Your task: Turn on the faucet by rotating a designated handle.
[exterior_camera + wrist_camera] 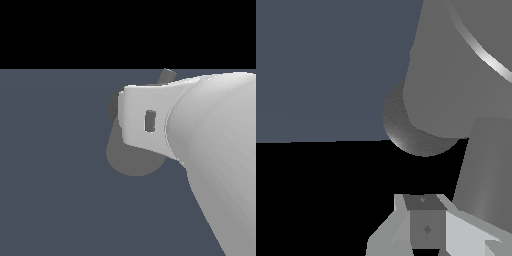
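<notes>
Faucet (456,75) sits right up against your gripper (423,227), mostly hidden behind it; can't tell if your fingers are apart.

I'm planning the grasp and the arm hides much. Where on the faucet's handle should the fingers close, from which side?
Grip the handle near its free end, away from the thick faucet body: more leverage and room. Come in across the rod so the fingers straddle its slim width. Only its tip shows in the exterior view, so that's tentative.
</notes>
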